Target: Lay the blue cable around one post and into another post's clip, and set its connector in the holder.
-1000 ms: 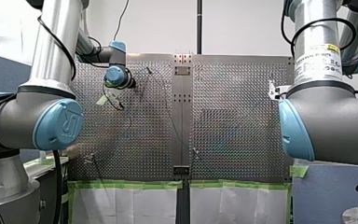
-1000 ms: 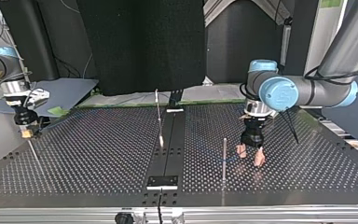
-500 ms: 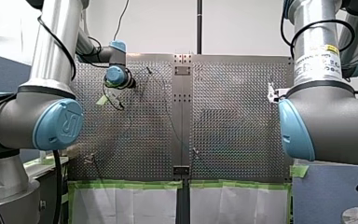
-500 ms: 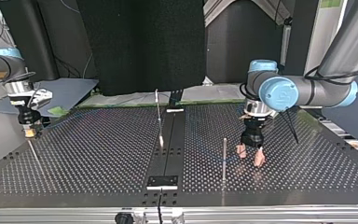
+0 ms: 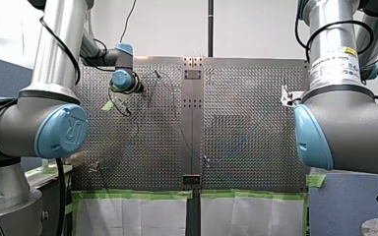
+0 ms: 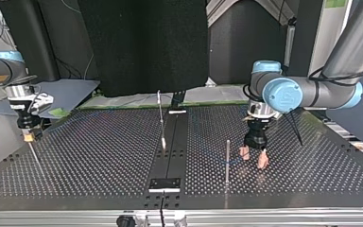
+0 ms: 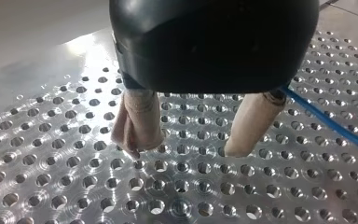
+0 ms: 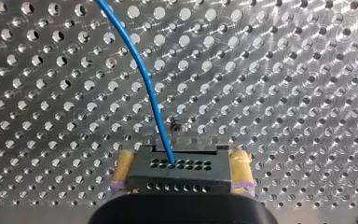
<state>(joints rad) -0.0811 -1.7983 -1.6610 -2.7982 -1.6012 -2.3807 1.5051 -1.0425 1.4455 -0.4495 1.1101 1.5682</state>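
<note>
Connector (image 8: 179, 170) clamped in my right gripper (image 8: 182, 161), near the table's (image 6: 99, 156) nine o'clock edge in the top view, blue cable (image 8: 140, 70) running from it. My left gripper (image 7: 189, 140) spread, empty, at three o'clock of a post (image 6: 227, 161). Perforated metal; black panel (image 6: 142, 47) at twelve.

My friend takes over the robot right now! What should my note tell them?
Left end effector: open, empty, low over the table, blue cable beside it.
Right end effector: shut on the connector, cable running out of it.
Done: connector gripped, cable around a post.
To do: lay the cable into a clip, connector into the holder. None of this shows as done, and I cannot pick out the clip or holder.
</note>
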